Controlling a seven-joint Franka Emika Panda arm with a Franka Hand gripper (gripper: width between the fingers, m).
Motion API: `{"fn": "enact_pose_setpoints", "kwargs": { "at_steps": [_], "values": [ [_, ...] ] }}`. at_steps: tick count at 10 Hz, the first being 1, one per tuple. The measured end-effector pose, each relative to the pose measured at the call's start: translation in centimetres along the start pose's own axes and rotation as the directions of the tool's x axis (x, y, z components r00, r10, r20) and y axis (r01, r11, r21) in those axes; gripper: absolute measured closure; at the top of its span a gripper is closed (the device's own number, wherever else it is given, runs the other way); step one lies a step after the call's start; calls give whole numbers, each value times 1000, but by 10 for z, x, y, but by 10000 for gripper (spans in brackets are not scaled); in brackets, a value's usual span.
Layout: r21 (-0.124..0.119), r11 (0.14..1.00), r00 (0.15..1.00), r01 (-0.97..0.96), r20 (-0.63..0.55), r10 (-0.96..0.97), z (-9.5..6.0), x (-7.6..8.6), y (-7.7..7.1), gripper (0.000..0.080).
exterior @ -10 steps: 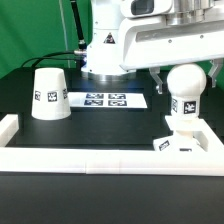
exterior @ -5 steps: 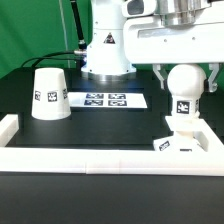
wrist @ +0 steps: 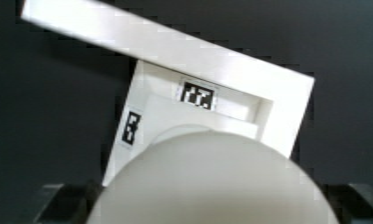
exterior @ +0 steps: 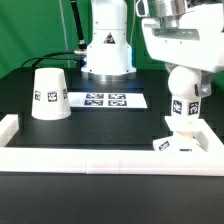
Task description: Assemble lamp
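Note:
The round white bulb (exterior: 182,84) stands upright with its neck in the small square base (exterior: 181,142) at the exterior view's right, against the front rail. My gripper (exterior: 186,88) reaches down over the bulb's globe and is shut on it, a dark finger (exterior: 206,88) showing at its side. In the wrist view the bulb (wrist: 209,178) fills the space between the dark fingers (wrist: 67,203), with the tagged base (wrist: 215,98) below it. The tapered shade (exterior: 48,93) stands mouth down at the exterior view's left, far from the gripper.
The marker board (exterior: 105,100) lies flat between the shade and the bulb. A long white border rail (exterior: 90,158) runs along the front, with a short one (exterior: 8,126) at the left. The robot's white pedestal (exterior: 107,48) stands behind.
The hand has turned about its vertical axis over the bulb, and the bulb's tag has shifted slightly to the left with it. The shade and base have not moved.

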State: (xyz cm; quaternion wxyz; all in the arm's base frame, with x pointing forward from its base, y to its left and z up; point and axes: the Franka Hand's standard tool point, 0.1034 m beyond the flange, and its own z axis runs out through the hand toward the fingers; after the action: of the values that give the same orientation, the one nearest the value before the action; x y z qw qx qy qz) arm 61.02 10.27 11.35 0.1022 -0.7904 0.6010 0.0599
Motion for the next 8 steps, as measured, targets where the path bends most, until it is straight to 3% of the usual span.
{"fn": "enact_pose_setpoints", "kwargs": {
  "at_steps": [4,5,8],
  "values": [
    [-3,995,995,-104,2,104,0,0,-1,220],
    [-2,991,991,-137,4,137,0,-1,-1,165],
    [-15,1000,1000,4,9,-4,-1,-3,0,102]
  ]
}}
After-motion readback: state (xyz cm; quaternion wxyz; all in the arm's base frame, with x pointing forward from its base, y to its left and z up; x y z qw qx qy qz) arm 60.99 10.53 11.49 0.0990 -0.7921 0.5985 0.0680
